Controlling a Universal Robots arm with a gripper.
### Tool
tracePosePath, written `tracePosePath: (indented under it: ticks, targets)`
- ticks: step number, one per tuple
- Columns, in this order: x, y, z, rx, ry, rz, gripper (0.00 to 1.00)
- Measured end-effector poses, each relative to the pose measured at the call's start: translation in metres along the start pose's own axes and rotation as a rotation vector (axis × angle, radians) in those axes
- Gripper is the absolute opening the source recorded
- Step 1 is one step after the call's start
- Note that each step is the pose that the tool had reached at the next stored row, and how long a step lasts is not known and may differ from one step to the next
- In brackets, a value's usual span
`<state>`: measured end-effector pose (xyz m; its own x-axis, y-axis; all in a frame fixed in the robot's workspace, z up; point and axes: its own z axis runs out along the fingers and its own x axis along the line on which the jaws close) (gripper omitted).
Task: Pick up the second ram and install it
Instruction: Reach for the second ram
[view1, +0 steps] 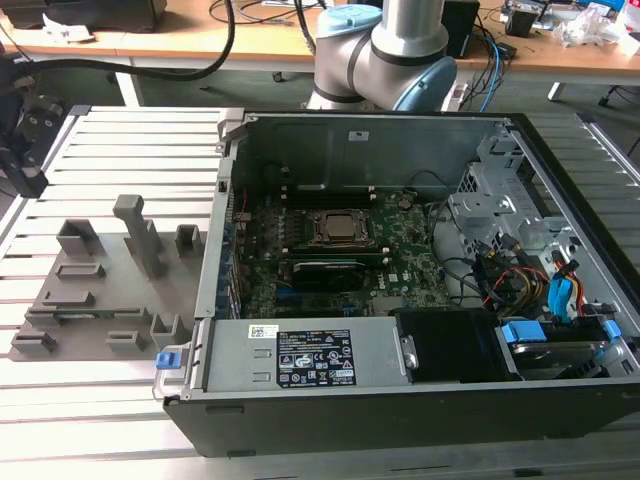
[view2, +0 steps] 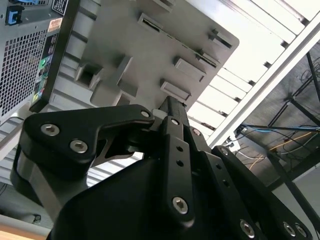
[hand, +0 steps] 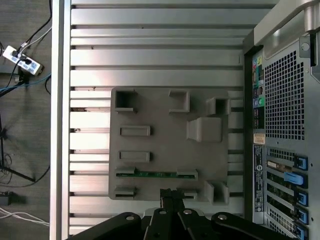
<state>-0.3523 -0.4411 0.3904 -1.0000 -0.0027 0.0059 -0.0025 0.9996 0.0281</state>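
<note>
Two black fingers (hand: 166, 200) of the gripper (hand: 172, 193) seem pressed together with nothing between them, though their tips are partly hidden. The wrist faces down over the near edge of the grey fixture plate (hand: 165, 115). Just beyond the tips, the second ram (hand: 156, 174) sits in its long slot, cradled at both ends, likely to keep it steady for grasping. Farther off stands the open computer case (hand: 285, 100), its motherboard (view1: 405, 250) exposed.

Robotics lab: aluminium workbench (view1: 80, 400), cable-strewn desks (view1: 140, 45).
</note>
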Motion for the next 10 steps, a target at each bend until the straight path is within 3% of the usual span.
tracePosePath:
  ticks: [10]
  targets:
    - [0.0000, -0.0005, 0.0000, 0.0000, 0.0000, 0.000, 0.11]
